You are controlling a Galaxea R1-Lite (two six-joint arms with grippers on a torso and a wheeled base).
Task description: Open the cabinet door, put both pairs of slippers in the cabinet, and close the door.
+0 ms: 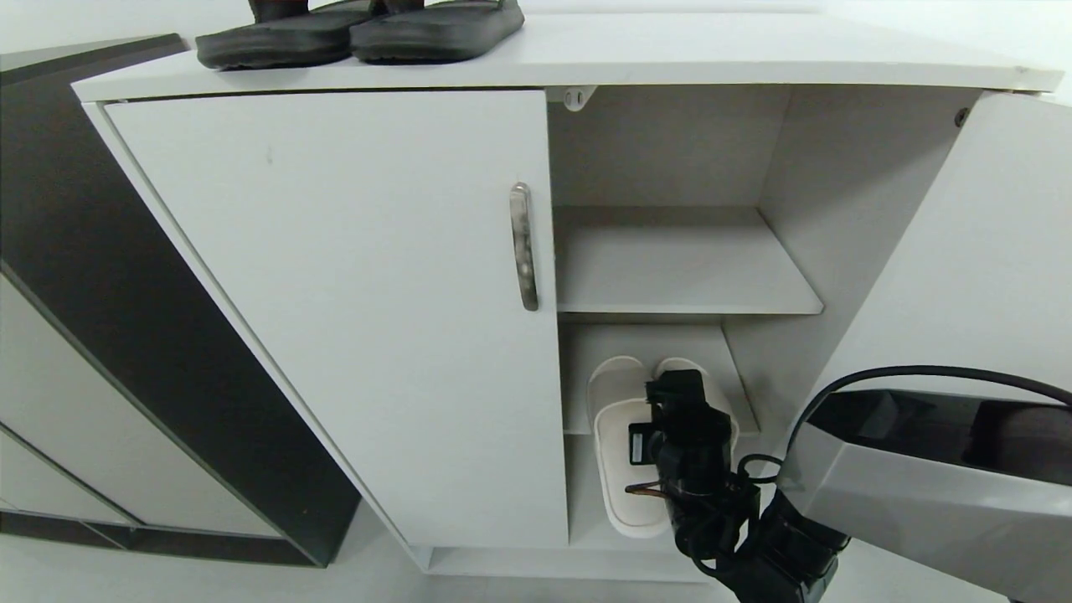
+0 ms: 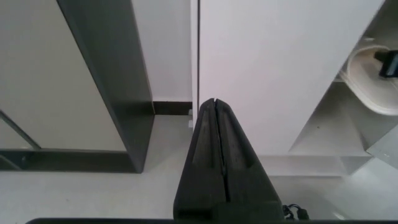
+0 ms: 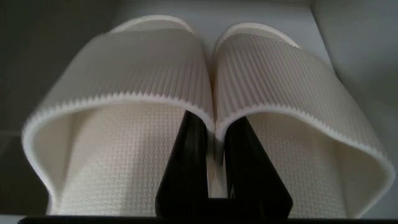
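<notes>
My right pincer (image 1: 675, 387) is clenched on the white slippers (image 1: 618, 456) in the cabinet's middle compartment. Their heels seem to overhang, so releasing now might tip them out or block the door (image 1: 988, 251). My left pincer (image 2: 214, 107) is clenched and empty. The black slippers (image 1: 360, 35) sit on the cabinet top (image 1: 670, 59).

Bright, even light reaches you on the cabinet door (image 1: 335, 293); the lower compartment (image 1: 636, 339) falls into shade. Right wrist view is dim around the white slippers (image 3: 149, 106). The cabinet top (image 1: 670, 59) bows toward the head-view corners.
</notes>
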